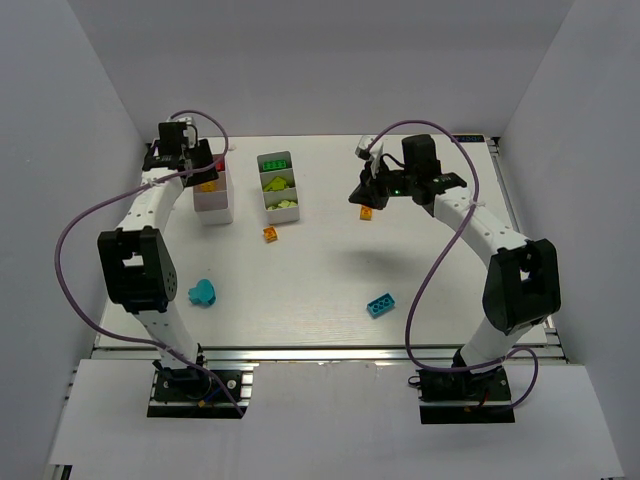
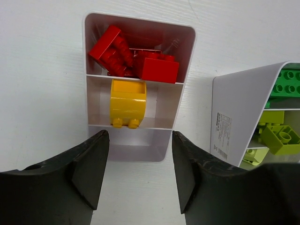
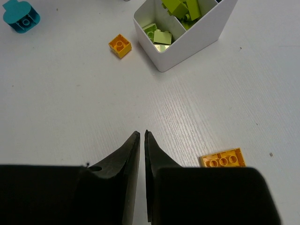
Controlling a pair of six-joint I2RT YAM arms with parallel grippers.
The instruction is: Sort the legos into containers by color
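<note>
A white wood-grain table (image 1: 330, 270) stands between plain white walls (image 1: 60, 150). The left gripper (image 2: 139, 136) is spread wide and holds nothing. A tray (image 2: 140, 152) lies just ahead of it, with red legos (image 2: 140, 63) in the far compartment. The right gripper (image 3: 142, 133) is pinched together and empty, with an orange plate (image 3: 223, 158) just to its right and an orange brick (image 3: 120, 45) ahead.

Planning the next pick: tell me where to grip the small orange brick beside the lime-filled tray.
Best to grip the small orange brick across two opposite flat side walls, coming straight down from above. It sits studs down, turned diagonally, apart from the tray, so rotate the jaws to match its sides.
</note>
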